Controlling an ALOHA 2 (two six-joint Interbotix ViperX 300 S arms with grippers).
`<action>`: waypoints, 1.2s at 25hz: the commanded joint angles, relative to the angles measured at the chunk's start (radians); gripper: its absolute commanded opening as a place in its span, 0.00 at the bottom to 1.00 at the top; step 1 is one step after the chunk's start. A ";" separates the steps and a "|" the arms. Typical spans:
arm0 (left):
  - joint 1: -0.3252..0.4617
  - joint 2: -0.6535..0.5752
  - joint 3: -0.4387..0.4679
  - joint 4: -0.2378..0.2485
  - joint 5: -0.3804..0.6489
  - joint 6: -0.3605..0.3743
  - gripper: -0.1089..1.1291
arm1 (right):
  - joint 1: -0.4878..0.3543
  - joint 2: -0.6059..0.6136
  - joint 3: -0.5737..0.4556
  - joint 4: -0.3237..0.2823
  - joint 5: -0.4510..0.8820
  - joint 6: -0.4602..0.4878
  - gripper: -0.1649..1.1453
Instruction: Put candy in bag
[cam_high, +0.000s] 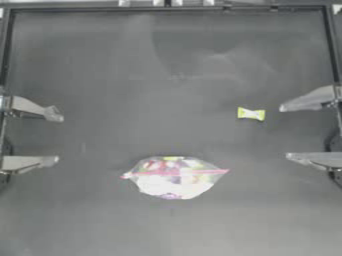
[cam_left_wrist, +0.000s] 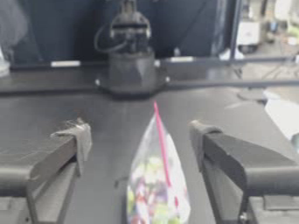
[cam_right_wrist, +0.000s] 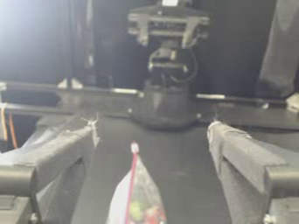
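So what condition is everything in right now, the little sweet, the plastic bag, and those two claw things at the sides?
Tiny yellow-green wrapped candy: lying loose on the dark table, outside the bag, untouched.
Clear crinkly plastic bag with a pink seal strip: standing upright, colourful sweets inside; whether its mouth is sealed cannot be told.
Left gripper: open, empty, at the table's left edge.
Right gripper: open, empty, at the right edge, nearer the candy.

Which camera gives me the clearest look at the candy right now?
The top view: the candy lies in full sight on the table, apart from the bag and nearer the right gripper. Neither wrist view shows it; both look over the bag toward the opposite arm's base.
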 joint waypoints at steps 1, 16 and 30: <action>-0.002 0.014 -0.029 -0.002 0.005 0.000 0.91 | 0.002 0.011 -0.061 0.002 0.066 0.000 0.90; 0.000 0.015 -0.029 -0.006 0.098 -0.006 0.90 | 0.002 0.270 -0.486 0.028 0.686 0.003 0.90; 0.002 0.008 -0.009 -0.011 0.114 -0.006 0.90 | 0.035 0.591 -0.861 0.028 1.040 0.008 0.89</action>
